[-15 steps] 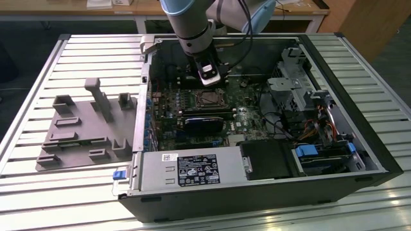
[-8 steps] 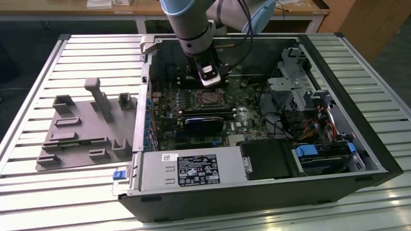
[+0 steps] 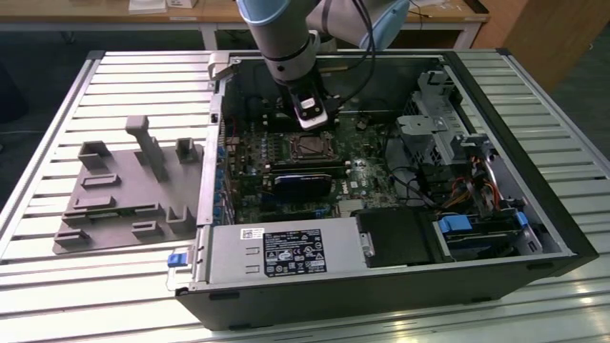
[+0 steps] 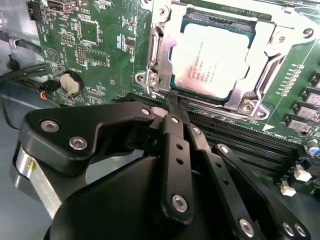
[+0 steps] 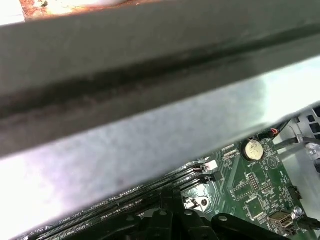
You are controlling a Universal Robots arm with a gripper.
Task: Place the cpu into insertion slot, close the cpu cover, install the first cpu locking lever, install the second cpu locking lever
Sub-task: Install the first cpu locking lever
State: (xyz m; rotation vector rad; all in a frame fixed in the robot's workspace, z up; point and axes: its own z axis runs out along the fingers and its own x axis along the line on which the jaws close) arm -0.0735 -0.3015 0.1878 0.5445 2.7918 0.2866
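Cpu (image 4: 212,62): flat square chip, pale metal top facing up, seated in the insertion slot (image 3: 310,147) on the green motherboard (image 4: 95,55); square, so no long axis; dark print on its top, too small to read.
Cpu cover (image 4: 260,65): silvery frame lying flat over the chip's edges, chip top showing through its window.
Gripper (image 4: 172,102): black fingers pressed together, tips meeting in a point, holding nothing; tips just beside the socket's edge, over the long black memory slots (image 4: 240,137).
Arm (image 3: 286,43): reaches down into the open computer case (image 3: 533,236) from the exterior view's top.
Power supply (image 3: 286,254): white and black labels, text illegible.
Grey fixture tray (image 3: 124,193): on the slatted table (image 3: 57,286), to the exterior view's left of the case.
Coin battery (image 4: 71,82): on the board, well apart from the socket.
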